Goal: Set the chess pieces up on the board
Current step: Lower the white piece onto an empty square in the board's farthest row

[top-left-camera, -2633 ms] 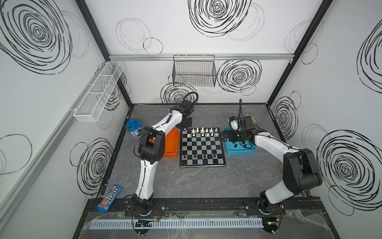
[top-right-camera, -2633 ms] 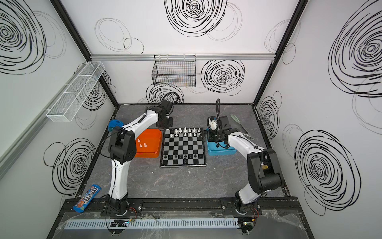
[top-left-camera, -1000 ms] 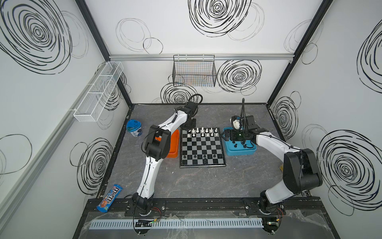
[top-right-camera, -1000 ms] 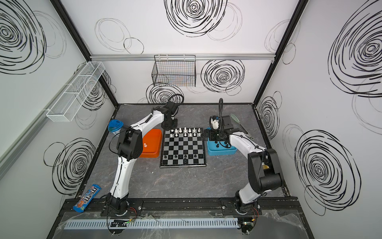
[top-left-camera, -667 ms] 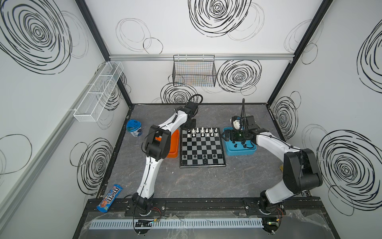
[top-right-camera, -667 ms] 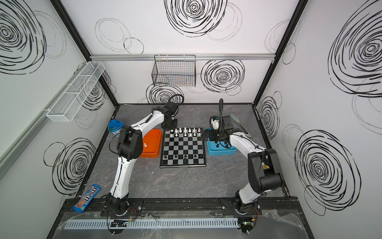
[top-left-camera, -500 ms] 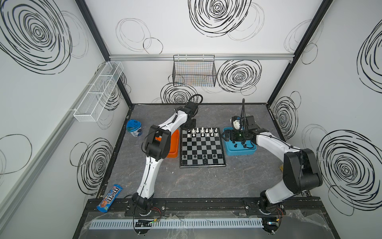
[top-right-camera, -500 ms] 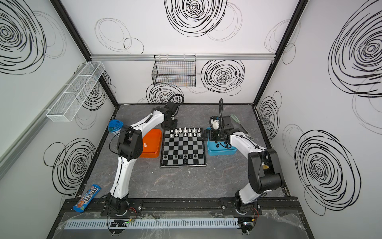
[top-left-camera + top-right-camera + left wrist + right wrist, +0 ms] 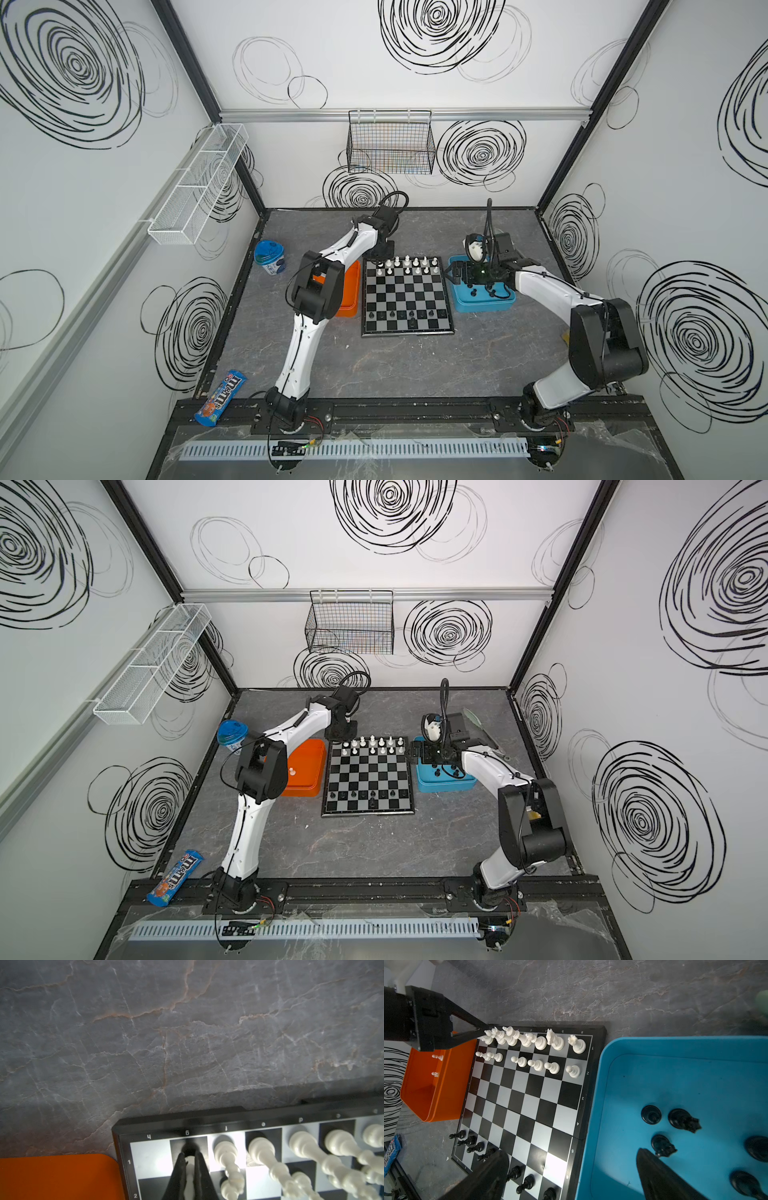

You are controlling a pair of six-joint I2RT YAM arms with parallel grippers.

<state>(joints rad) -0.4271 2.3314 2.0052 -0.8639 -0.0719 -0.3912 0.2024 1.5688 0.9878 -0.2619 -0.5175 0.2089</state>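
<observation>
**A:** What has the left gripper (image 9: 189, 1159) got?

**B:** Its jaws are clamped on a white piece (image 9: 189, 1176), over the dark square marked g in the far row of the board (image 9: 207, 1121). I cannot tell whether the base touches yet.

**A:** How should it set that down?

**B:** I'd lower it straight, centre the base on the square, part the jaws only slightly, then lift straight up. The next piece (image 9: 226, 1152) stands just beside it. A wide opening or a sideways drift could tip that one.

**A:** Any room on the other side?

**B:** Yes, the corner square there is bare. The orange tray (image 9: 56, 1176) sits just beside that corner, with two white pieces (image 9: 437, 1057) lying in it.

**A:** And further off?

**B:** The right gripper (image 9: 572, 1153) hangs at the blue tray (image 9: 675, 1047), jaws wide apart and empty, with black pieces (image 9: 651, 1114) below. It is well apart from the left one. The cup (image 9: 270, 259) and candy bag (image 9: 222, 397) are out of the way.
</observation>
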